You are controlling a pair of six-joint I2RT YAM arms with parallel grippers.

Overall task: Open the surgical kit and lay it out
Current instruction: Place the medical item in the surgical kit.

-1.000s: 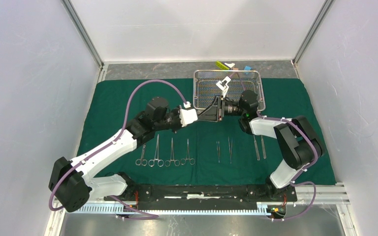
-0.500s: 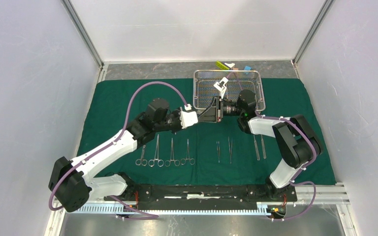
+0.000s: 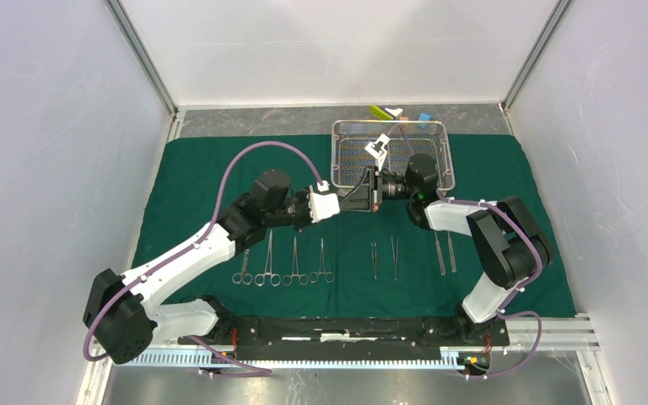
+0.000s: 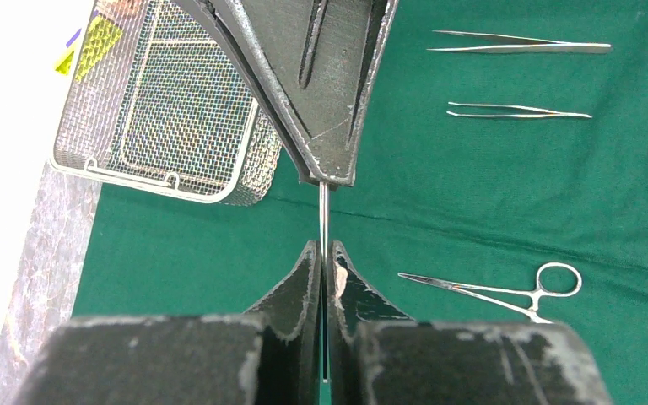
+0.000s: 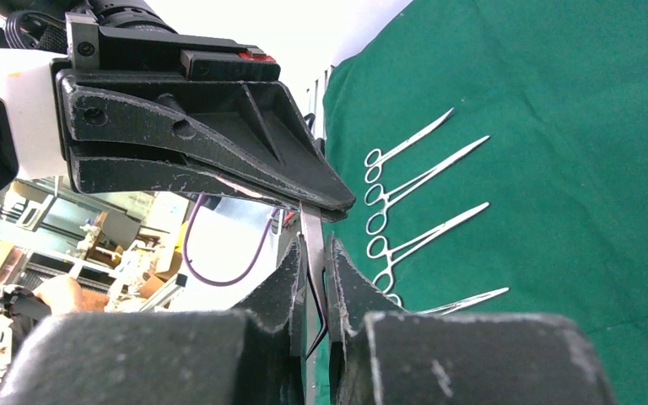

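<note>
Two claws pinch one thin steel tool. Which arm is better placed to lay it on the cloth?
Left, probably: the left claw is shut on the tool, and the gap beside the clamps lies nearest it.

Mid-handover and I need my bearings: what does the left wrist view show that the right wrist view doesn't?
Left wrist only: the mesh tray and two tweezers laid out. Right wrist only: the row of clamps; the left wrist catches just one. Both: the green cloth and the thin steel tool gripped by the left end effector and right end effector.
</note>
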